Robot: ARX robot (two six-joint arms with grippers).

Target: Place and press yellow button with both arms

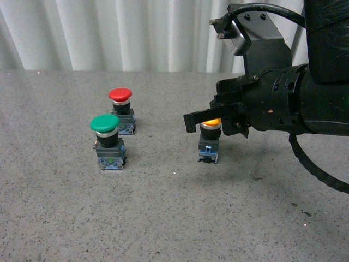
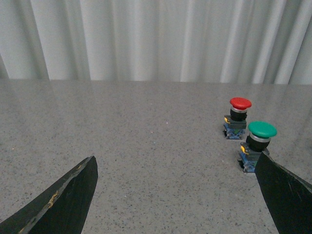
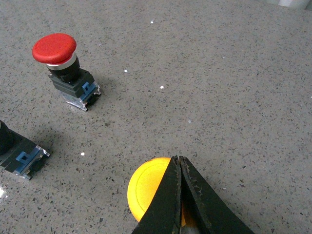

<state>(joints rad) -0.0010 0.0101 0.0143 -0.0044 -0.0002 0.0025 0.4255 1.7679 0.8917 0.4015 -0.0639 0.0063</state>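
The yellow button [image 1: 210,140] stands upright on the grey table, right of centre in the front view. My right gripper [image 1: 197,119] is shut, and its flat fingers lie over the yellow cap. In the right wrist view the closed fingertips [image 3: 179,162] rest on top of the yellow button [image 3: 146,187], hiding its right half. My left gripper [image 2: 176,168] is open with only bare tabletop between its fingers. The left arm is out of the front view.
A green-capped button [image 1: 108,141] and a red-capped button [image 1: 122,109] stand left of centre on the speckled table [image 1: 163,218]. The left wrist view shows the green button [image 2: 257,143] close to one finger and the red button [image 2: 237,116] beyond it. A white curtain hangs behind.
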